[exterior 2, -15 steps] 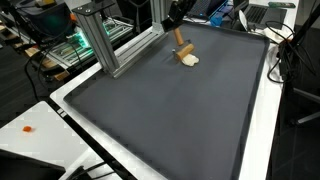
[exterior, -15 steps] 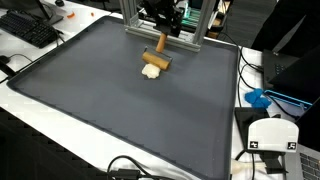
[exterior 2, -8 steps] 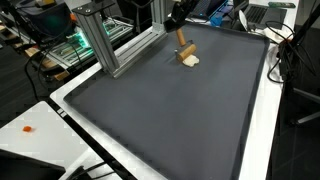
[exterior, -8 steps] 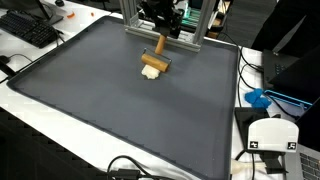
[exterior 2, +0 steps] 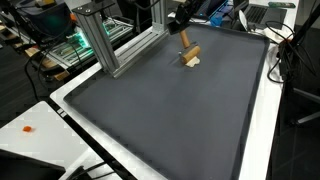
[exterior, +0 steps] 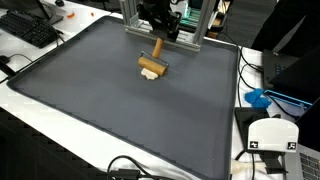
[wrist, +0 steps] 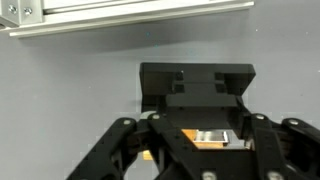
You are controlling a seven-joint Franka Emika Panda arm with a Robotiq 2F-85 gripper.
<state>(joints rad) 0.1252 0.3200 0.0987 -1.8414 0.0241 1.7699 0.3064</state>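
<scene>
My gripper (exterior: 158, 36) hangs at the far edge of the dark mat (exterior: 100, 100), shut on the upper end of a wooden tool's handle. The tool (exterior: 151, 66) has a short cylinder head that rests on a cream lump (exterior: 150, 77), of which a part still shows. In an exterior view the gripper (exterior 2: 181, 30) holds the tool (exterior 2: 190, 52) tilted, with the lump (exterior 2: 192, 64) under the head. The wrist view shows the gripper (wrist: 205, 140) with an orange-brown piece of the handle (wrist: 190, 137) between the black fingers.
An aluminium frame (exterior: 195, 25) (exterior 2: 100, 40) (wrist: 130, 12) stands just behind the gripper. A keyboard (exterior: 28, 30) lies beyond the mat's corner. A white device (exterior: 272, 135) and a blue object (exterior: 258, 98) sit beside the mat, with cables along its edge.
The tool's head has shifted onto the cream lump, which was plainly visible beside it and is now partly covered. The gripper stays shut on the handle.
</scene>
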